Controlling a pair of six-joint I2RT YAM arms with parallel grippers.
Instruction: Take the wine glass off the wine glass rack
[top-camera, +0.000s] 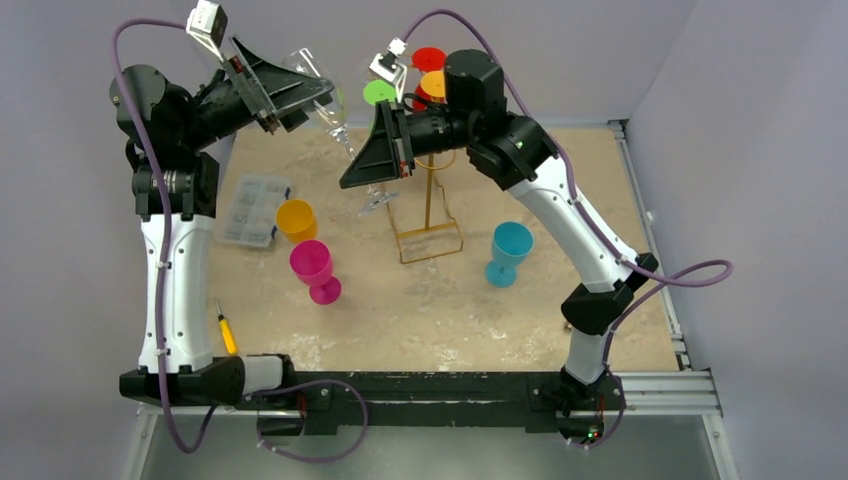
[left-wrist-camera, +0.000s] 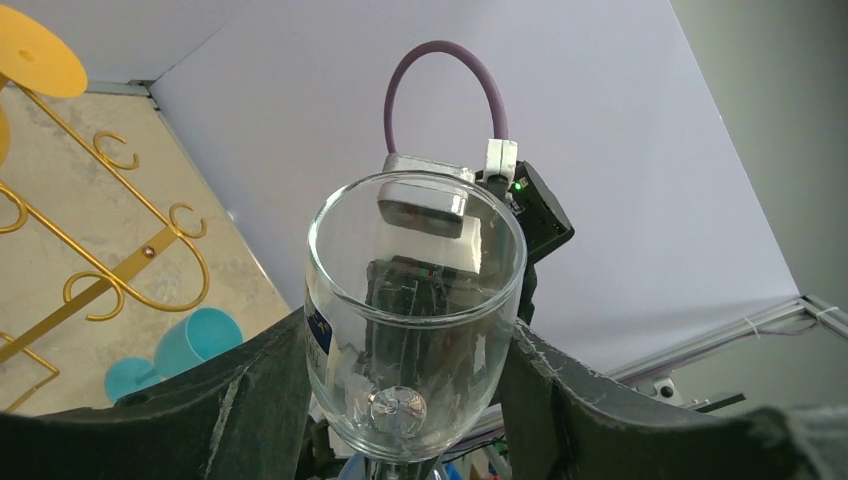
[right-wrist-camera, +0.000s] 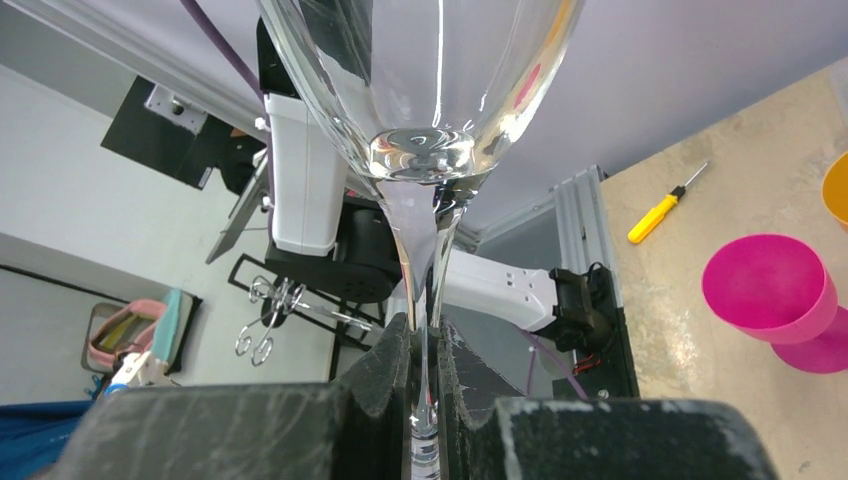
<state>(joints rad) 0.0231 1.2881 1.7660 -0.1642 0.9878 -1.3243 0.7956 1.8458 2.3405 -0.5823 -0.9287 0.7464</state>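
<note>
wine glass: clear, in the air and tilted, bowl far-left, foot toward the rack, off the hooks as far as shows
wine glass rack: gold wire, mid-table, just right of the glass
left gripper: medium-wide, fingers against both sides of the bowl
right gripper: nearly closed, pinching the stem
stage: looks like a handover, glass not yet set down
risk 1: two grips on thin glass, arms pulling apart or twisting could snap the stem
risk 2: if right lets go early, the smooth bowl could slip and drop onto the pink cup
</note>
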